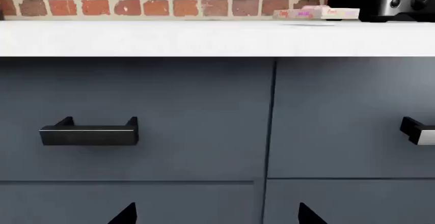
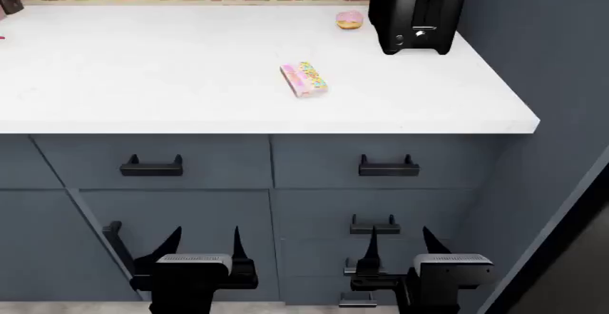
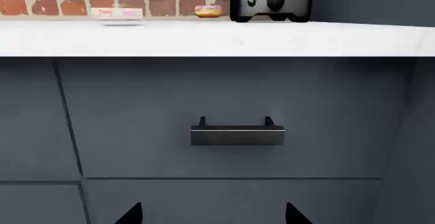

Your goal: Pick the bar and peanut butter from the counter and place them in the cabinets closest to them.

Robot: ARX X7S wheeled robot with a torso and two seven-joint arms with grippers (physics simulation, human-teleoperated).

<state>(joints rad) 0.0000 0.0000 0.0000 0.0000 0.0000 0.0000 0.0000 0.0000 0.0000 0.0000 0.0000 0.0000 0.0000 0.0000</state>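
The bar point(image 2: 304, 79), a flat pink packet printed with candies, lies on the white counter point(image 2: 190, 107) a little right of the middle; it also shows edge-on in the wrist views as the bar point(image 1: 316, 14) and the bar point(image 3: 117, 12). The peanut butter is out of view. My left gripper point(image 2: 205, 246) and right gripper point(image 2: 398, 246) hang low in front of the blue-grey cabinet fronts, well below the counter edge. Both stand open with nothing between their fingers, the left gripper point(image 1: 217, 215) and right gripper point(image 3: 212, 214) facing drawer fronts.
A black toaster point(image 2: 416, 11) stands at the counter's back right, with a pink-frosted donut point(image 2: 349, 19) beside it. Black drawer handles point(image 2: 151, 165) point(image 2: 389, 165) jut from the top drawers, and another handle point(image 2: 373, 226) sits lower. A tall blue-grey panel point(image 2: 552, 78) closes the right side. Brick wall behind.
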